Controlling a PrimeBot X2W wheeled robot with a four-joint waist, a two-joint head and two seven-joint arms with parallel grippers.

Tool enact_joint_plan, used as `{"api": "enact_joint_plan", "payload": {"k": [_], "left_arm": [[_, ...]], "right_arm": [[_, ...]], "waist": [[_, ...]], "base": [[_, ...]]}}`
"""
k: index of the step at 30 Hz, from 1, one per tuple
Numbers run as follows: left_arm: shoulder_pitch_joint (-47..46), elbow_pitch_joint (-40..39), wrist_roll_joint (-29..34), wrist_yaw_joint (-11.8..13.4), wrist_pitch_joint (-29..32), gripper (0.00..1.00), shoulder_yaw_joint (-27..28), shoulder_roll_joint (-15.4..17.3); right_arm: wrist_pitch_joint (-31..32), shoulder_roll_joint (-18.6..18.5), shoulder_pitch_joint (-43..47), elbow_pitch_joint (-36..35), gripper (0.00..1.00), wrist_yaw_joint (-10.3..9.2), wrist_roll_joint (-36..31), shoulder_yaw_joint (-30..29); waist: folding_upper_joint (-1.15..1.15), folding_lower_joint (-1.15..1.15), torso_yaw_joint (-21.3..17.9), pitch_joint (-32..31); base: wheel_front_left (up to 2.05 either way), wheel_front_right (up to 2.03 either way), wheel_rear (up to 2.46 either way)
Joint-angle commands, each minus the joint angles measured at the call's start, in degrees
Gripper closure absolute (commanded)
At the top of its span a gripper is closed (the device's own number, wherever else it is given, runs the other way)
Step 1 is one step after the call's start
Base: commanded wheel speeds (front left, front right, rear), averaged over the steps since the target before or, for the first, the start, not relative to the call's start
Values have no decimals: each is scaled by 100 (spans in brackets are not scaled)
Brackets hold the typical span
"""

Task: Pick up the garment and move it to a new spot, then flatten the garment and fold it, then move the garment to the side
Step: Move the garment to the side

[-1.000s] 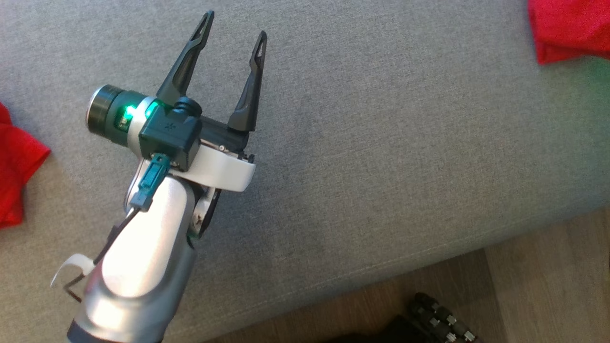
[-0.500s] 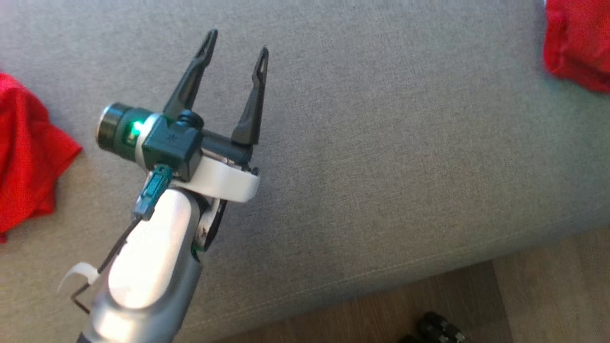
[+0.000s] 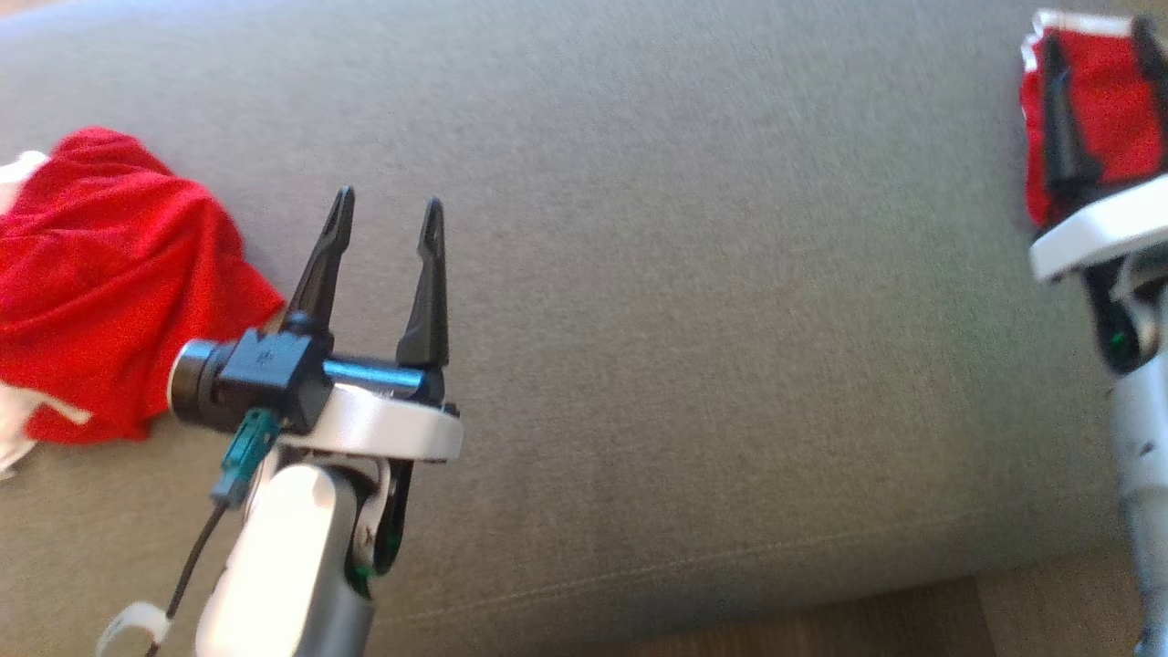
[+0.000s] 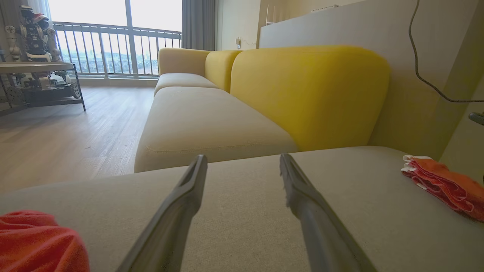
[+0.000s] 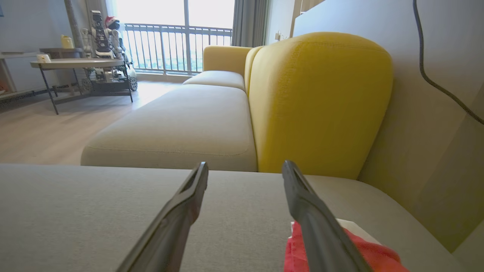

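A folded red garment (image 3: pixel 1109 109) with a white edge lies at the far right of the grey cushion (image 3: pixel 693 301). My right gripper (image 3: pixel 1095 35) hangs over it, open, with nothing between its fingers. The right wrist view shows this garment (image 5: pixel 366 253) under the right-hand finger (image 5: pixel 314 223). A second red garment (image 3: pixel 109 283) lies crumpled at the cushion's left. My left gripper (image 3: pixel 388 205) stands open just right of it and holds nothing. In the left wrist view the crumpled garment (image 4: pixel 34 241) is at the lower left and the folded garment (image 4: pixel 446 185) at the right.
The cushion's front edge (image 3: pixel 693 575) runs along the bottom, with wooden floor (image 3: pixel 821 630) below it. A yellow backrest (image 4: pixel 310 94) and a beige sofa seat (image 4: pixel 204 121) lie beyond. A side table (image 5: pixel 79 64) stands on the far floor.
The head camera has shifted, so more of the crumpled garment shows at the left. The right gripper has come into view, open over the folded garment. The left gripper stays open.
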Motion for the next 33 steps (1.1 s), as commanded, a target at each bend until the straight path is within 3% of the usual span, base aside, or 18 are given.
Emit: {"api": "enact_joint_plan", "payload": {"k": [1, 6, 18, 23, 33], "left_arm": [[75, -256, -57, 52, -28, 0, 279, 3], [438, -312, -175, 86, -28, 0, 401, -44], [1283, -398, -387, 220, -28, 0, 409, -80], [1477, -473, -310, 403, -28, 0, 461, -81], [1657, -489, -314, 409, -28, 0, 431, -81]], "right_arm": [[-37, 140, 178, -342, 0, -2, 35, 67], [-37, 408, 657, -700, 0, -2, 60, 18], [-37, 1233, 2341, -1919, 0, -2, -716, -315], [-37, 1362, 2797, -2275, 0, -2, -785, -324], [-37, 1391, 3312, -2594, 0, -2, -481, -304]], "waist": [[0, 1, 339, -437], [0, 1, 563, -740], [0, 1, 1002, -1415], [0, 1, 1021, -1538], [0, 1, 1049, -1638]], "base": [[0, 0, 0], [0, 0, 0], [0, 0, 0], [0, 0, 0], [0, 0, 0]]}}
